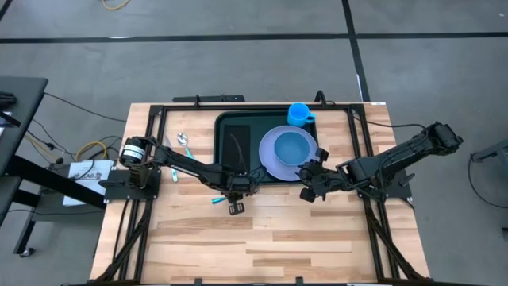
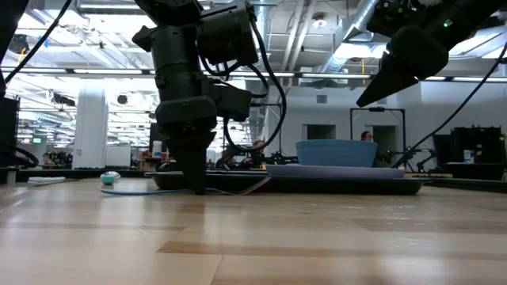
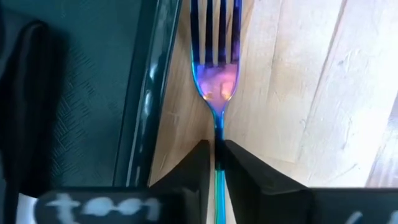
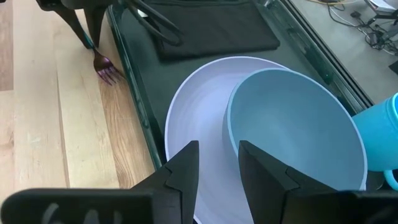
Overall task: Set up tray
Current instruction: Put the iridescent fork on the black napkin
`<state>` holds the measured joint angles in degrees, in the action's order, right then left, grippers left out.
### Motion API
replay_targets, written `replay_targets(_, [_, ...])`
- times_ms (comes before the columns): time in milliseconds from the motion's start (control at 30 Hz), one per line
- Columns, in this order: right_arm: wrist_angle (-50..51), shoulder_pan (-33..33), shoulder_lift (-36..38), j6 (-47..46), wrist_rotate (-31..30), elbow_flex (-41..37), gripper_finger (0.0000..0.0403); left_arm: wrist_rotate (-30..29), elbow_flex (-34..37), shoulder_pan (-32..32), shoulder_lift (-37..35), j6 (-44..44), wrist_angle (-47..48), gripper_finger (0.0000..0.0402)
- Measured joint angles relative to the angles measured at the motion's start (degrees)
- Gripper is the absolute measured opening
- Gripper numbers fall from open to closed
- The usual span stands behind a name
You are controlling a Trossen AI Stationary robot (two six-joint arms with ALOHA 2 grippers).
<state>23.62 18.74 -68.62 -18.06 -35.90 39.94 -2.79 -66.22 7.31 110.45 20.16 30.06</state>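
Between your left gripper's [image 3: 216,163] fingers sits the fork [image 3: 216,81], its handle pinched tight, lying on the wood just beside the tray [image 1: 230,131]. Your right gripper [image 4: 217,165] hangs above the plate [image 4: 199,134] and bowl [image 4: 292,130] on that tray, fingers apart, holding nothing.

The wooden table [image 1: 262,230] of pale planks stands on a grey floor [image 1: 238,56] crossed by dark seam lines. Left of the table sits a black bench [image 1: 20,103], with cables [image 1: 75,147] trailing between the two — one yellow. Beyond the table's far edge opens a big hall: white walls [image 2: 333,111], a white column [image 2: 91,127], bright ceiling lights [image 2: 47,55] and exposed ducts [image 2: 360,20] overhead.
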Motion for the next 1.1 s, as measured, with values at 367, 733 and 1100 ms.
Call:
replay_targets(367, [0.02,0.00,0.00,0.00,0.00,0.00,0.0107,0.22,0.00,-0.26,0.00,0.02,-0.06,0.0008])
replay_targets(733, [0.04,0.00,0.00,0.02,0.00,0.00,0.0107,-0.92,-3.32,-0.24,0.33,2.83,4.20,0.0002])
replay_targets(1100, [0.14,-0.01,0.00,0.52,0.00,0.00,0.0107,2.21,-13.06,-0.17,0.52,9.73,14.81,0.0000])
